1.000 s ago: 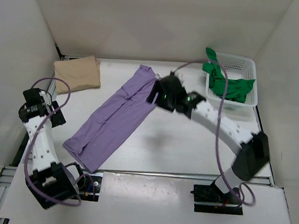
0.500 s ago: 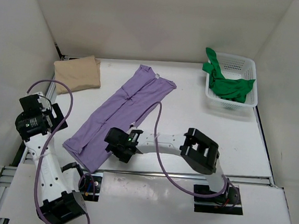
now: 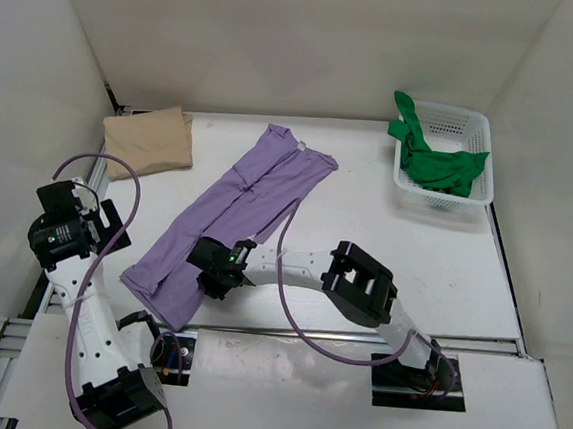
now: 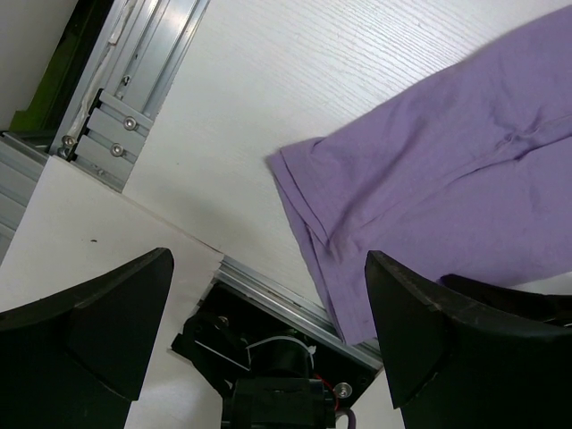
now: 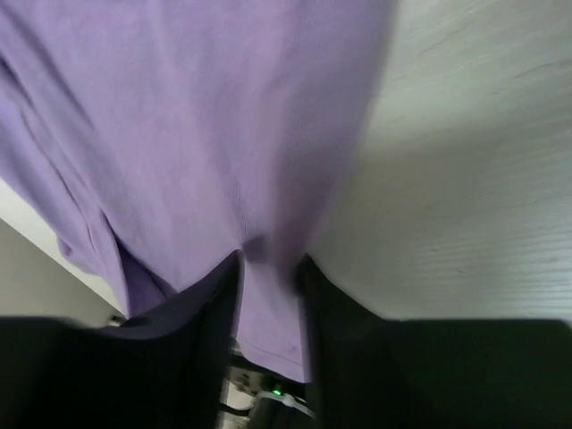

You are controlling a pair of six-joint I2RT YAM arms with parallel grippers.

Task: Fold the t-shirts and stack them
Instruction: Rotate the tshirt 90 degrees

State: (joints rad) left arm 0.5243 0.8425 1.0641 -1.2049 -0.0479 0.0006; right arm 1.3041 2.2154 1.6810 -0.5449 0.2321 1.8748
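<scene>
The t-shirts are roughly a third of the way there, I'd say. The tan shirt (image 3: 150, 140) sits folded at the far left corner of the table (image 3: 386, 223), so that one looks finished. The purple shirt (image 3: 236, 215) lies in the middle as a long strip running from near-left to far-right. Its sides seem to be folded in, but it needs folding end to end and then stacking. The green shirt (image 3: 433, 165) is bunched up in the white basket (image 3: 480, 126) at the far right, with a bit hanging over the rim, so it's not started.

The right gripper (image 5: 268, 268) is down at the near end of the purple strip. The top view only shows it sitting on the cloth there. The right wrist view is what shows the fingers pinched on a ridge of purple fabric close to its edge.

The left gripper (image 4: 268, 264) hangs off to the left, fingers spread wide with nothing in them. Its wrist view gives a clear look at the purple hem's near corner, lying flat with a small crease, which the top view barely resolves.
</scene>
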